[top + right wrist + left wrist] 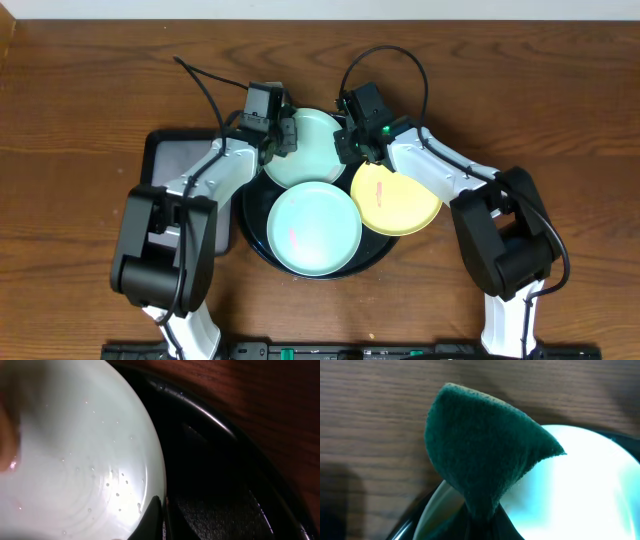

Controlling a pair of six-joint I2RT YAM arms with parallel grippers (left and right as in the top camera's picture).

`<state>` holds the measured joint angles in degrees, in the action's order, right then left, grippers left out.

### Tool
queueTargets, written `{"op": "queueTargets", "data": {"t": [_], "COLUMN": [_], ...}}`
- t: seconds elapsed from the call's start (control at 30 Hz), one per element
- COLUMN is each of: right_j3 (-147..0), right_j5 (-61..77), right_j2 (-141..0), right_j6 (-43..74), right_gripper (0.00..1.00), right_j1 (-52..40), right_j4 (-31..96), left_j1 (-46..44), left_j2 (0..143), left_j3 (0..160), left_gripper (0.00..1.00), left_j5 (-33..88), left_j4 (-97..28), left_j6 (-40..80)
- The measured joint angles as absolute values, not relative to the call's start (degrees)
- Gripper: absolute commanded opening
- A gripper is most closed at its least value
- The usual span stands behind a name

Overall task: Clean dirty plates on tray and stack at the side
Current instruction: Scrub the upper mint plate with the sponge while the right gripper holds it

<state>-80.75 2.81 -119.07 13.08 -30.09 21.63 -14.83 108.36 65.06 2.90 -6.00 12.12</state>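
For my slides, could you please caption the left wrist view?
Left claw pinches a dark green sponge near a pale mint-blue round plate on a glossy black tray.

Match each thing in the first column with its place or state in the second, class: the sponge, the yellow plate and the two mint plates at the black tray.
Column one
1. green sponge
2. yellow plate
3. near mint plate
4. far mint plate

Column two
A. rim pinched by the right fingers
B. overhangs the right rim of the tray
C. lies free at the tray's near side
D. bunched in the left fingers

Pairs: 1-D, 2-B, 3-C, 4-A
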Motion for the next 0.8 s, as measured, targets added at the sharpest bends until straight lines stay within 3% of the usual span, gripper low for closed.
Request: {"op": "queueTargets", "data": {"t": [0.47, 0.63, 0.8], "right_j3": [-80.8, -80.8, -80.8], "right_j5": [2.3, 2.3, 2.3], "right_j2": [-119.1, -119.1, -119.1], "right_j6": [13.1, 13.1, 13.1], "right_gripper": [0.01, 0.01, 0.01], "right_j1": [-30.1, -30.1, -30.1], "right_j4": [21.8, 21.8, 21.8], "left_j1": [-14.5, -14.5, -14.9], "left_j2": [108.9, 105.7, 97.8], "left_j3": [65.1, 65.1, 65.1], "left_gripper": [0.07, 0.07, 0.07], "left_j5": [22.9, 23.8, 17.4], "left_j4": [-4.1, -8.9, -15.3], "left_j6": [11.2, 9.8, 8.9]}}
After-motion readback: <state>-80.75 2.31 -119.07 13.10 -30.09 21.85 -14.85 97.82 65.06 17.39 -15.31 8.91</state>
